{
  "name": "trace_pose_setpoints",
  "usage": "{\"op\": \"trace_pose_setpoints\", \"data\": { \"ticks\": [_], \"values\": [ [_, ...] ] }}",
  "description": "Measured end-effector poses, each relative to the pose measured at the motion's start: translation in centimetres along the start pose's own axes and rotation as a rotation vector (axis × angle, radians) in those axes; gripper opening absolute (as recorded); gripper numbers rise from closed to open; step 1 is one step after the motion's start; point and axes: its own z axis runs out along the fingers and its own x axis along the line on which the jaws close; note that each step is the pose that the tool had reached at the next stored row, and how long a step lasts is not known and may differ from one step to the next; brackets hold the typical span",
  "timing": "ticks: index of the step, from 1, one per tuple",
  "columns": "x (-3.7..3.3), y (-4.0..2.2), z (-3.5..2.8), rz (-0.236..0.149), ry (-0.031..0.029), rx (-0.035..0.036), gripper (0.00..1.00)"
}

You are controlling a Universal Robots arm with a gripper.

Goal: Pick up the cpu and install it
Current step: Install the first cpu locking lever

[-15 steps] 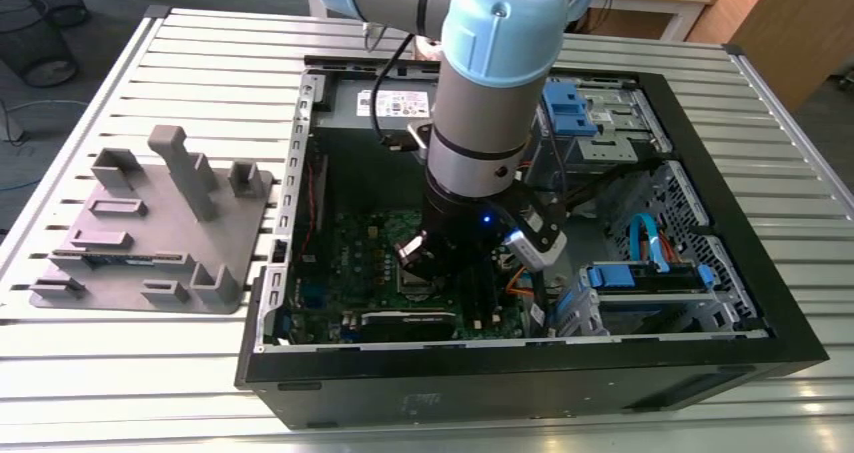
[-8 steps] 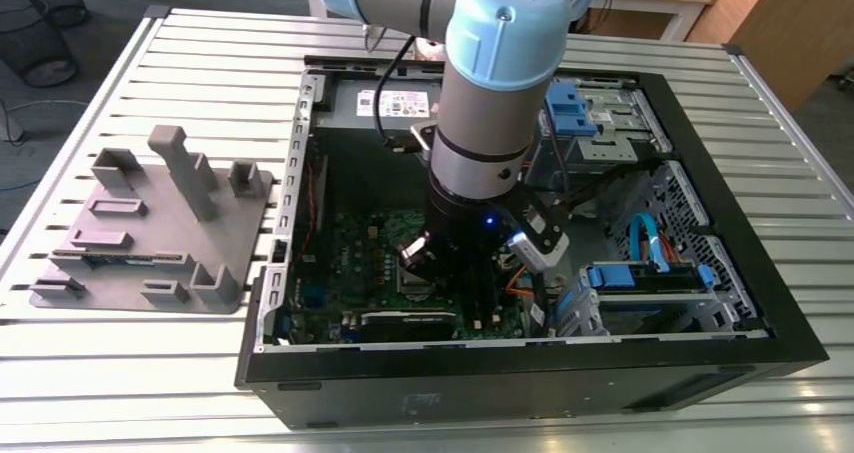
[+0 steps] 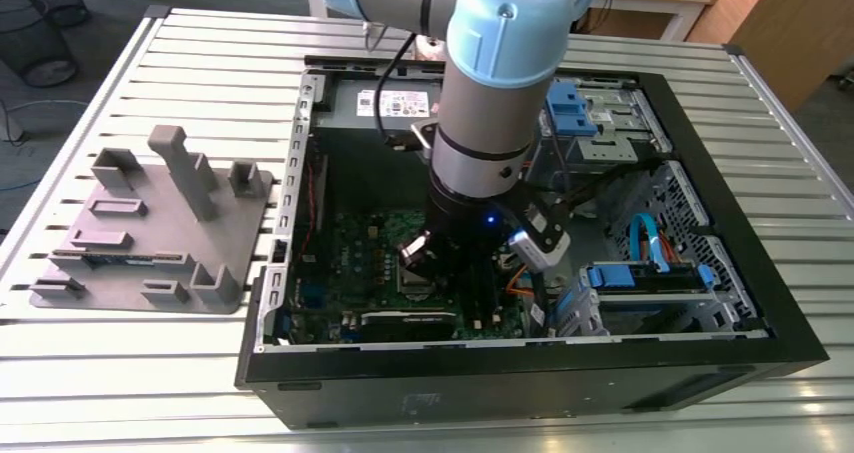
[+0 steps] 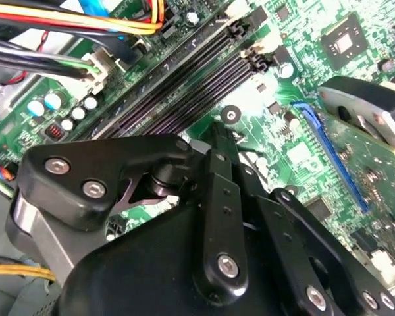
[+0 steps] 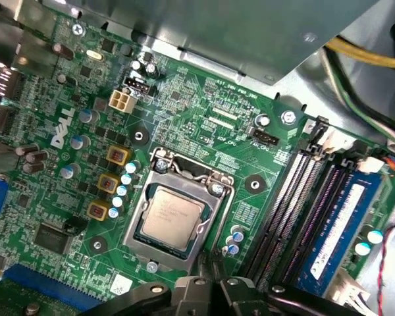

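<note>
You see the cpu (image 5: 172, 215) with a silver-grey top and thin green edge; the motherboard (image 5: 204, 118) is green; the gripper (image 4: 217, 141) is black; the moulded tray (image 3: 147, 233) is grey.

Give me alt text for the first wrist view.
The cpu sits in the silver socket frame on a green motherboard, seen from above. Black memory slots run beside the socket, and the dark gripper shows at the picture's edge.

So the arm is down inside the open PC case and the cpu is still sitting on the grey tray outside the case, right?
Not quite. The arm is down inside the PC case, but the cpu lies in the socket frame on the motherboard, as the first wrist view shows, not on the grey tray.
</note>
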Motion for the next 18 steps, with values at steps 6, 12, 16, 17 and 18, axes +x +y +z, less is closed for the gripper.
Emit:
{"op": "trace_pose_setpoints", "data": {
  "ticks": [6,12,16,17,18],
  "values": [
    [0.15,-0.22,-2.11,0.0,0.0007,-0.0004,0.11],
    [0.22,-0.33,-3.28,0.0,0.0003,-0.0009,0.11],
    [0.52,0.06,-3.25,0.001,0.0004,-0.0007,0.11],
    [0.69,0.22,-3.23,0.001,0.0002,-0.0007,0.11],
    [0.92,0.41,-3.22,0.001,-0.0001,-0.0008,0.11]
  ]
}}
